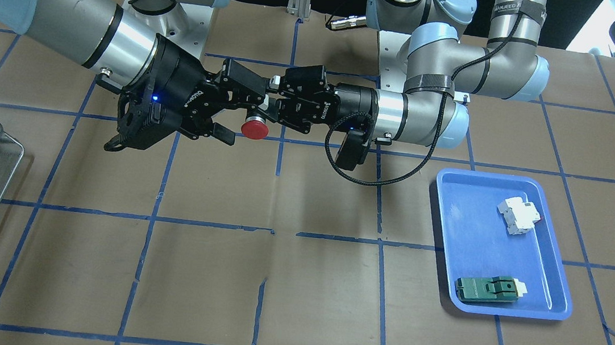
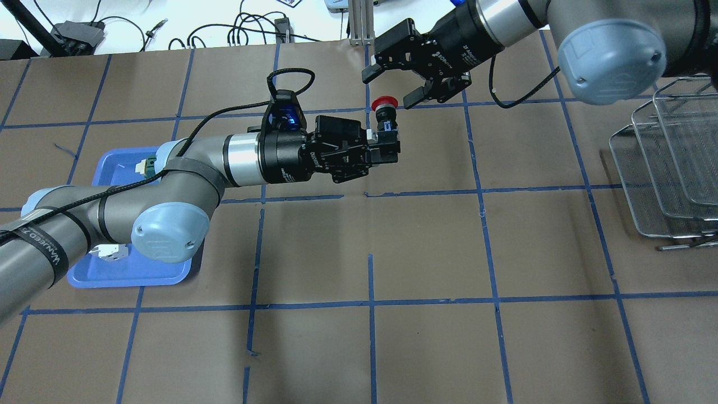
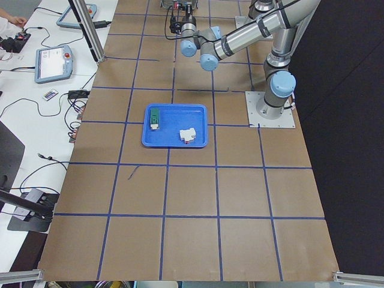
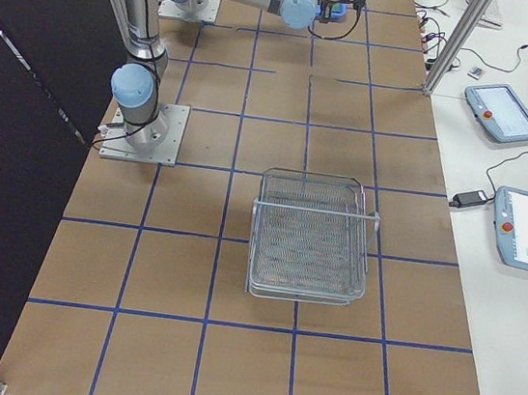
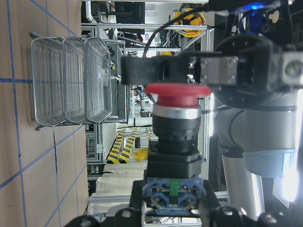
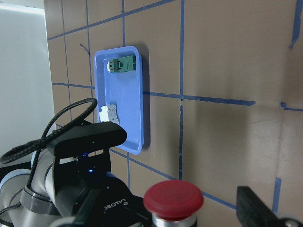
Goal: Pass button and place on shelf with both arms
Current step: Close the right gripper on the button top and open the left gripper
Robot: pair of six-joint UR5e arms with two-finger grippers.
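The button (image 2: 385, 112), with a red mushroom head on a black body, is held in the air above the table's middle. My left gripper (image 2: 388, 147) is shut on its base, as the left wrist view (image 5: 176, 127) shows from close by. My right gripper (image 2: 388, 88) is open, its fingers (image 2: 416, 96) standing on either side of the red head without touching it. In the front view the red head (image 1: 255, 129) sits between the two grippers. The right wrist view shows the head (image 6: 173, 198) low in frame. The wire-mesh shelf (image 2: 662, 168) stands at the table's right end.
A blue tray (image 1: 468, 223) on my left side holds a white breaker block (image 1: 519, 215) and a flat green part (image 1: 487, 288). The shelf also shows in the right side view (image 4: 309, 238). Brown table with blue tape grid lies below both arms.
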